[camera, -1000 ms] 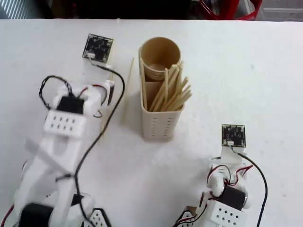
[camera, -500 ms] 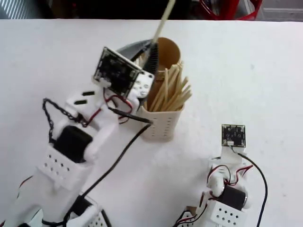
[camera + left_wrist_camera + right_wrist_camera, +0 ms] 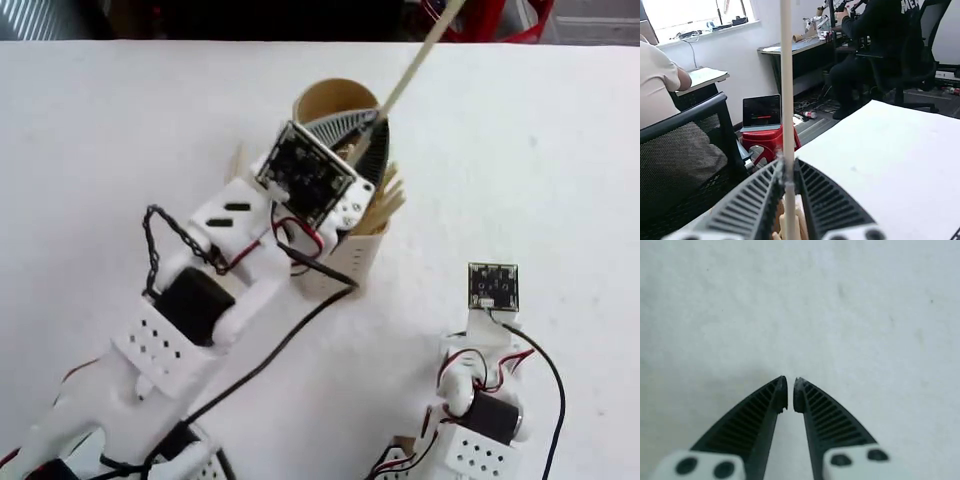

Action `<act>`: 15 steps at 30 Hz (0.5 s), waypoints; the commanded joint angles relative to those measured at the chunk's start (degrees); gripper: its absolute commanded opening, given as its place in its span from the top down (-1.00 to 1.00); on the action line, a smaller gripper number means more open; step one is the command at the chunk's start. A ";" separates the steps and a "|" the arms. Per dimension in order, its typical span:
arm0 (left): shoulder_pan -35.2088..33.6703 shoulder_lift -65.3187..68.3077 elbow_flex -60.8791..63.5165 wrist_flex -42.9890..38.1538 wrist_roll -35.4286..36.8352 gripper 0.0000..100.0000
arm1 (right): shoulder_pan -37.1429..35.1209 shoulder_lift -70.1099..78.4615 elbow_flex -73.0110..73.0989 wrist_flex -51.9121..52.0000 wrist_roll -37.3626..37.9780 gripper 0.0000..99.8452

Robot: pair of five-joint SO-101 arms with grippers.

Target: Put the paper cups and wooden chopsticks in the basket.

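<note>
- Wooden chopstick [image 3: 420, 55] is clenched in the left gripper [image 3: 372, 118]; it slants up and away over the basket [image 3: 340, 262]; in the left wrist view it rises straight from between the closed jaws.
- Its lower end is hidden behind the gripper, which hangs above the basket's mouth, just beside the paper cup [image 3: 330, 95] and the bundle of chopsticks [image 3: 385, 200] standing inside.
- Step in hand, as I judge it: bringing this stick to the basket; the drop is not yet made.
- Next move calls for lowering the tip into the gap beside the bundle, then letting go; a tilted stick may topple over the rim.
- Right gripper [image 3: 790, 390] is pinched almost shut on nothing, low over the bare bench [image 3: 520, 150], well apart from the basket.
</note>
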 commanded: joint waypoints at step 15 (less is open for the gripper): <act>-2.24 -2.95 13.54 -10.29 -0.09 0.88 | 0.57 -0.57 0.53 -0.57 -0.35 0.93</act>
